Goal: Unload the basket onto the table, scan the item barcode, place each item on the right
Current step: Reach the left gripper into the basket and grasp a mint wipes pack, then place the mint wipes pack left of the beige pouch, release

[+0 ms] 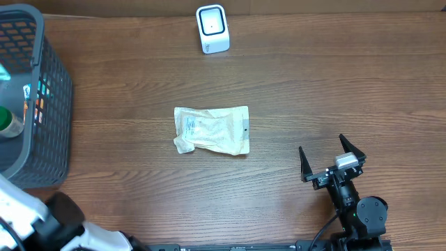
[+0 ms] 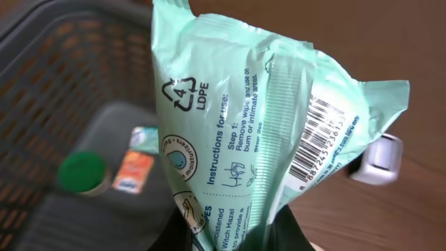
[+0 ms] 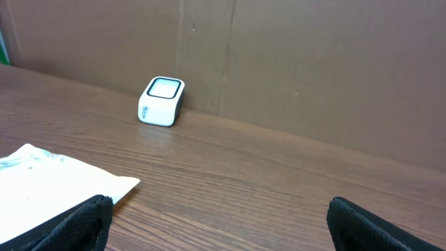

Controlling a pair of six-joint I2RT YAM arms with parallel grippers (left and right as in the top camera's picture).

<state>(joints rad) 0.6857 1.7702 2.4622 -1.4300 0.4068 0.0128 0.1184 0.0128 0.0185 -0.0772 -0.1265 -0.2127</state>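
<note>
Brown wood-grain surface (image 1: 313, 84), with a plain brown wall (image 3: 313, 63) behind it. Left fingers (image 2: 296, 233) pinch the lower end of a green wipes packet (image 2: 237, 118), barcode (image 2: 322, 143) showing, dark basket (image 1: 52, 90) behind it. Right fingers (image 1: 304, 164) are spread wide and hold nothing. A white pouch (image 1: 212, 130) lies mid-surface, and a white scanner (image 1: 212, 28) sits at the far edge.
</note>
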